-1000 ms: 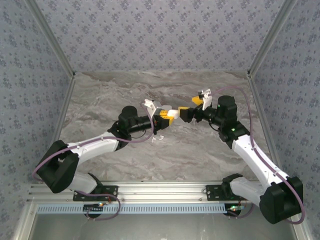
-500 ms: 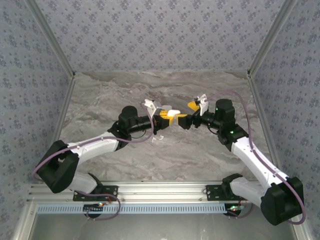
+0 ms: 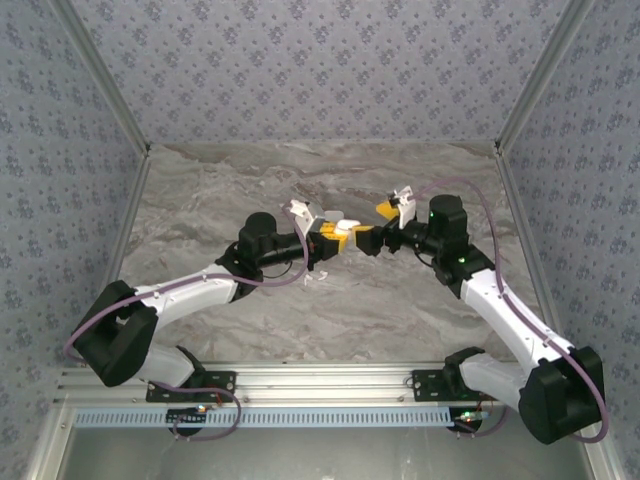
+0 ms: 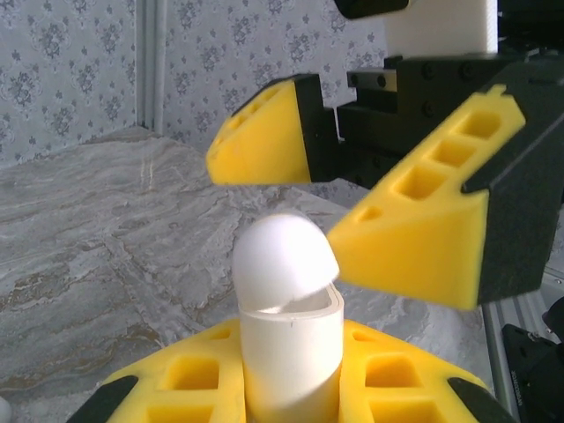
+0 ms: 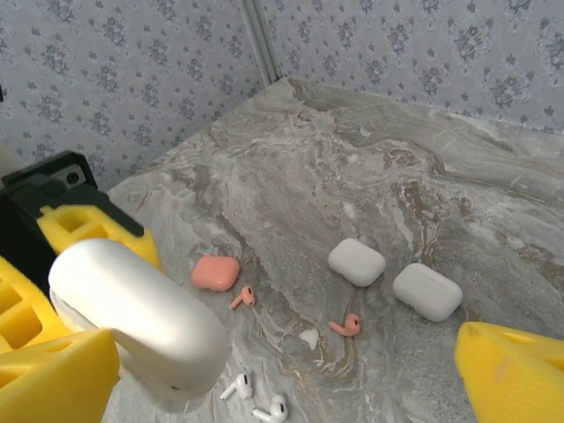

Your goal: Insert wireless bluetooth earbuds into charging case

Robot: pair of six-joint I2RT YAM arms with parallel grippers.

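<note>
Left claw (image 3: 340,232) clamps the white case (image 4: 291,344) above open tabletop (image 3: 250,190); right claw (image 3: 372,226) gapes around its lid (image 4: 284,256).

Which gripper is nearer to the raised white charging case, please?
Left. The left gripper is shut on the white charging case; the right gripper is open, close beside its upper end.

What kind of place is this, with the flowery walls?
Probably a robot test booth, not a home: flower-patterned wall panels in a metal frame box in a marble-look table, and two robot arms are bolted to a rail at its near edge.
</note>
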